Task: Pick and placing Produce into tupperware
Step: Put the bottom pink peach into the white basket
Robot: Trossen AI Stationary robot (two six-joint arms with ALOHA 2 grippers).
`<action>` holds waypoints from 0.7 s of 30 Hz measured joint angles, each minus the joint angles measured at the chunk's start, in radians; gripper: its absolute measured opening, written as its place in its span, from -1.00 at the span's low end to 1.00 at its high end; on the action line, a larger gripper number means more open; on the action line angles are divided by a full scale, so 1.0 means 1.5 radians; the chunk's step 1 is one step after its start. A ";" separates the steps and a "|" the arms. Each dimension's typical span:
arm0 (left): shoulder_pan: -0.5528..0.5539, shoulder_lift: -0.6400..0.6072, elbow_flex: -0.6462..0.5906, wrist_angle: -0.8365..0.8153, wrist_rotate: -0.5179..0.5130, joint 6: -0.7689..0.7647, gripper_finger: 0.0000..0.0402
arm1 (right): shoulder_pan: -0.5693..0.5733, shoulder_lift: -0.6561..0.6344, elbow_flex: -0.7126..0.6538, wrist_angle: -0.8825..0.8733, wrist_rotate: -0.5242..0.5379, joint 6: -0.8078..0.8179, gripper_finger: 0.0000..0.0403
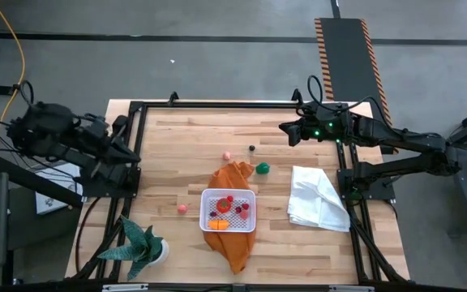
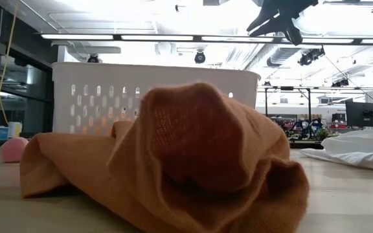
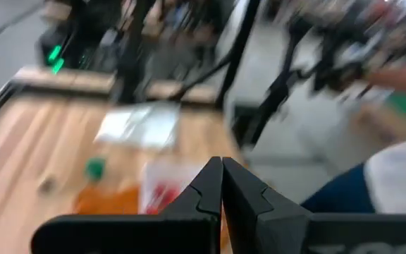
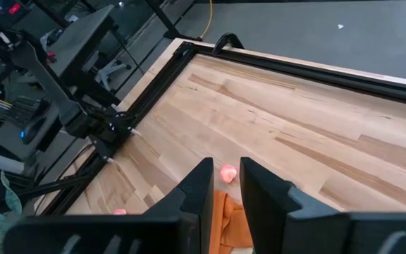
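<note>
While several red, orange and dark pieces already lie in the tupperware (image 1: 229,210), which sits on the orange cloth (image 1: 232,243) near the middle of the table (image 1: 177,146), four bits of produce are still loose on the wood: a pink piece (image 1: 227,156) and a small dark piece (image 1: 251,149) beyond the cloth, a green piece (image 1: 262,169) touching the cloth's far corner, and another pink piece (image 1: 182,208) just left of the container. The right gripper (image 1: 285,127) hovers high above the far part of the table, empty, its fingers only slightly parted in the right wrist view, where the pink piece shows right between them. That makes the pink piece the likely next pick. To do it well, the fingers should spread wider before descending, come straight down so the piece stays centred, and close gently, since a small rounded toy may roll or squirt out. The dark piece lies near, so the approach should avoid nudging it. The left gripper (image 1: 128,154) is moving at the table's left edge, its fingers pressed together and holding nothing. The white cloth (image 1: 319,199) and potted plant (image 1: 140,243) stay out of the path.
</note>
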 joint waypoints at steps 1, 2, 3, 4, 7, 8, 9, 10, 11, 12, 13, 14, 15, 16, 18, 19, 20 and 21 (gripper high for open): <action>0.000 0.019 0.028 -0.050 -0.013 0.000 -1.00 | 0.000 0.000 0.000 0.000 0.000 0.000 -0.69; 0.000 0.040 0.055 -0.100 -0.027 0.001 -1.00 | 0.000 0.000 0.000 0.000 0.000 -0.002 -0.69; 0.000 0.062 0.081 -0.148 -0.038 0.004 -1.00 | 0.000 0.000 0.000 0.000 0.000 -0.004 -0.69; 0.000 0.082 0.107 -0.196 -0.048 0.010 -1.00 | 0.000 0.000 0.000 0.000 0.000 -0.005 -0.69; 0.001 0.139 0.159 -0.332 -0.062 0.015 -1.00 | 0.000 0.000 0.000 0.000 0.000 -0.006 -0.69; 0.001 0.152 0.167 -0.355 -0.062 0.012 -1.00 | 0.000 0.000 0.000 0.000 0.000 -0.008 -0.69; 0.001 0.164 0.170 -0.368 -0.062 0.009 -1.00 | 0.000 0.000 0.000 0.000 0.000 -0.011 -0.69; 0.001 0.172 0.169 -0.376 -0.062 0.009 -1.00 | 0.000 0.000 0.000 0.000 0.002 -0.013 -0.69; 0.001 0.178 0.166 -0.378 -0.062 0.013 -1.00 | 0.000 0.000 0.000 0.000 0.005 -0.019 -0.69; 0.001 0.185 0.161 -0.381 -0.060 0.015 -1.00 | 0.000 0.000 0.000 0.000 0.008 -0.022 -0.69; 0.001 0.192 0.154 -0.389 -0.055 0.015 -1.00 | 0.000 0.000 0.000 0.000 0.011 -0.023 -0.69; 0.001 0.200 0.146 -0.397 -0.045 0.015 -1.00 | 0.000 0.000 0.000 0.000 0.015 -0.026 -0.69; 0.001 0.207 0.138 -0.406 -0.035 0.015 -1.00 | 0.000 0.000 0.000 0.000 0.017 -0.032 -0.69; 0.001 0.215 0.128 -0.416 -0.026 0.014 -1.00 | 0.000 0.000 0.000 0.000 0.018 -0.037 -0.69; 0.000 0.232 0.105 -0.429 -0.010 0.010 -1.00 | 0.000 0.000 0.000 0.000 0.019 -0.040 -0.69; 0.000 0.238 0.092 -0.427 -0.003 0.003 -1.00 | 0.000 0.000 0.000 0.000 0.019 -0.040 -0.69; 0.000 0.243 0.077 -0.426 0.003 -0.006 -1.00 | 0.000 0.000 0.000 0.000 0.019 -0.040 -0.69; 0.000 0.247 0.062 -0.424 0.013 -0.014 -1.00 | 0.000 0.000 0.000 0.000 0.018 -0.040 -0.69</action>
